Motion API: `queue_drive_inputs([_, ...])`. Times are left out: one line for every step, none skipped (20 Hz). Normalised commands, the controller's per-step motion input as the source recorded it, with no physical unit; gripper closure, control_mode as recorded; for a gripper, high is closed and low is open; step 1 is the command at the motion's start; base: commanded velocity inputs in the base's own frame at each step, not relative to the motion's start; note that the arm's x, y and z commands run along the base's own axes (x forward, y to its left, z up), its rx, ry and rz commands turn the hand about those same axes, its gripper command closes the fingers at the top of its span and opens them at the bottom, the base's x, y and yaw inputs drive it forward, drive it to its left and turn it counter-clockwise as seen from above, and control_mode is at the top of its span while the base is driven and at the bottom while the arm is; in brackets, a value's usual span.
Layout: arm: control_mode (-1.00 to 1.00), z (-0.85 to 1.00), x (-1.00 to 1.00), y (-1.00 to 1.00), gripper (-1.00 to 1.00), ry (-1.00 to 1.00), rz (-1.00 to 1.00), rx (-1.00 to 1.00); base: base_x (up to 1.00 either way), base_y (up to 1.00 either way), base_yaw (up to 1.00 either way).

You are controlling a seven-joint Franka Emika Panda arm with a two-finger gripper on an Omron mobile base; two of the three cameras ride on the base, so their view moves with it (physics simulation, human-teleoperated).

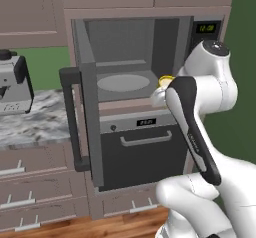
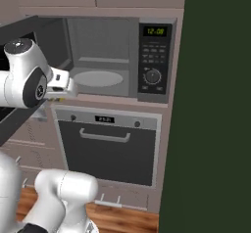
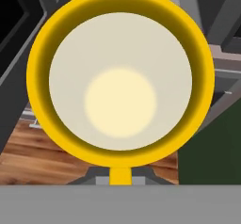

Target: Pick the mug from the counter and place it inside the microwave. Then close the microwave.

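Observation:
The yellow mug (image 3: pixel 120 77) is seen from above in the hand view, with a cream inside and a bright rim. My gripper (image 3: pixel 120 177) is shut on the mug by its handle. In the left base view a sliver of the mug (image 1: pixel 166 80) shows beside the hand, in the air at the right front corner of the open microwave (image 1: pixel 130 52). Its door (image 1: pixel 88 107) stands swung out to the left, and the round turntable (image 1: pixel 123 83) is bare. From the right base view the hand (image 2: pixel 62 86) hangs in front of the microwave (image 2: pixel 103 56) opening, at its left.
An oven (image 1: pixel 142 149) with a horizontal handle sits directly below the microwave. The marbled counter (image 1: pixel 35 124) lies to the left with a coffee machine (image 1: pixel 12 82) on it. The microwave's control panel (image 2: pixel 154 56) is on the right. A dark green wall (image 2: pixel 215 104) closes off the right side.

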Motion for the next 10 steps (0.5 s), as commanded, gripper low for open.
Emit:
queue_drive_inputs([-1.00, 0.00, 0.71, -0.03, 1.00, 0.00, 0.00, 0.00, 0.00, 0.00, 0.00])
queue_drive_inputs([-1.00, 0.00, 0.74, -0.01, 1.00, 0.01, 0.00, 0.00, 0.00, 0.00, 0.00])
queue_drive_inputs([-1.00, 0.00, 0.76, 0.00, 1.00, 0.02, 0.00, 0.00, 0.00, 0.00, 0.00])
queue_drive_inputs([-1.00, 0.00, 0.78, 0.00, 1.00, 0.03, 0.00, 0.00, 0.00, 0.00, 0.00])
queue_drive_inputs([-1.00, 0.00, 0.73, 0.00, 1.00, 0.00, 0.00, 0.00, 0.00, 0.00, 0.00])
queue_drive_inputs([-1.00, 0.00, 0.70, 0.00, 1.00, 0.00, 0.00, 0.00, 0.00, 0.00, 0.00])
queue_drive_inputs([-1.00, 0.00, 0.56, 0.02, 1.00, 0.00, 0.00, -0.05, 0.00, 0.00, 0.00])
queue_drive_inputs([-1.00, -0.16, 0.42, 0.00, 1.00, 0.00, 0.00, -0.02, 0.00, 0.00, 0.00])
queue_drive_inputs([-1.00, -0.21, 0.45, 0.00, 1.00, 0.00, 0.00, -0.01, 0.00, 0.00, 0.00])
queue_drive_inputs([-1.00, -0.22, 0.48, 0.00, 1.00, 0.00, 0.00, -0.02, 0.00, 0.00, 0.00])
